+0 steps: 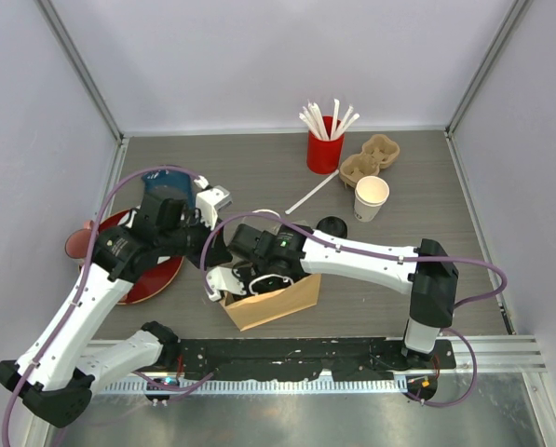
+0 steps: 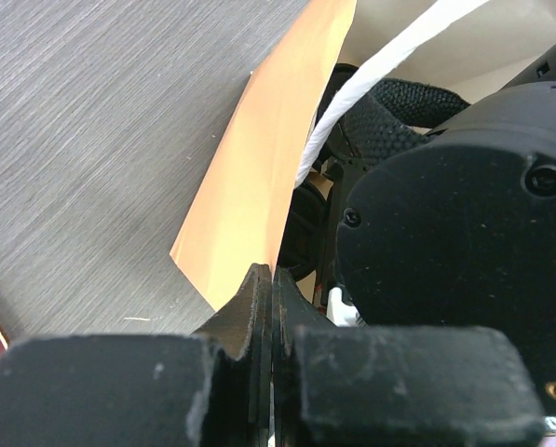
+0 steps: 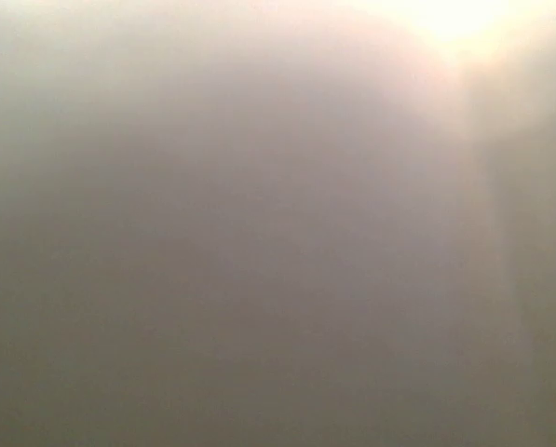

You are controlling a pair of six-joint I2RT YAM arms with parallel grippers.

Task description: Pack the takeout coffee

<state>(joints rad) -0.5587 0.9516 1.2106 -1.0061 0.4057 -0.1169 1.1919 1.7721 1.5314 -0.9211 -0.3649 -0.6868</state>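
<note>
A brown paper bag (image 1: pixel 278 300) stands open near the table's front, between the arms. My left gripper (image 1: pixel 218 279) is shut on the bag's left rim. In the left wrist view its jaws (image 2: pixel 271 275) pinch the edge of the bag's wall (image 2: pixel 259 168), with a white cord handle (image 2: pixel 352 102) beside it. My right gripper (image 1: pixel 264 265) reaches down into the bag's mouth, and its fingers are hidden. The right wrist view is a grey blur. No lidded coffee cup shows plainly. A dark round shape (image 2: pixel 305 228) sits inside the bag, and I cannot tell what it is.
A lidless white cup (image 1: pixel 371 197), a red cup of straws (image 1: pixel 324 149) and a cardboard carrier (image 1: pixel 371 156) stand at the back right. A loose straw (image 1: pixel 310 194) lies nearby. A red plate (image 1: pixel 156 275) lies left under my left arm.
</note>
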